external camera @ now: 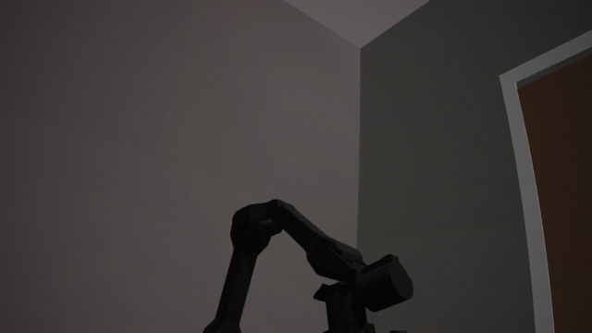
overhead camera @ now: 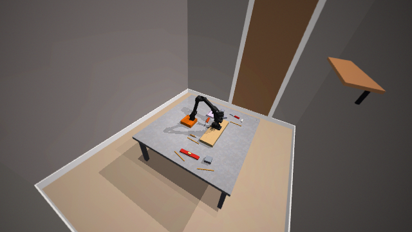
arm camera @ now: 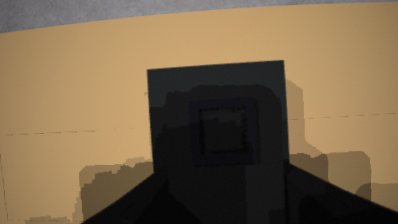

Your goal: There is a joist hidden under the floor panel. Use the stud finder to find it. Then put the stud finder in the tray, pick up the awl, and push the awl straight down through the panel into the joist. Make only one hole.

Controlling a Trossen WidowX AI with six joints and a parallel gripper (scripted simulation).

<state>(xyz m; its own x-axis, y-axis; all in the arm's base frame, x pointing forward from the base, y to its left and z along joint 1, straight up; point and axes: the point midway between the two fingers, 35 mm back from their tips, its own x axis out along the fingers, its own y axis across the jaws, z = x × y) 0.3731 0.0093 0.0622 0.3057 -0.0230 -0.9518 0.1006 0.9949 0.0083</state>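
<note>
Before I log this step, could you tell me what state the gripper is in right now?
Gripper: shut on the stud finder, held over the floor panel.

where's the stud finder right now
The gripper holds the stud finder over the wooden panel, filling the middle of the wrist view, near the panel's end by the door.

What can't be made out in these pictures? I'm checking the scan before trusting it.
- Tool fingers: wrist view, hidden behind the stud finder.
- Joist: under the floor panel, unseen.
- Awl, tray: top view, too small to identify.
- Table, panel: exterior view, cut off below the arm.
</note>
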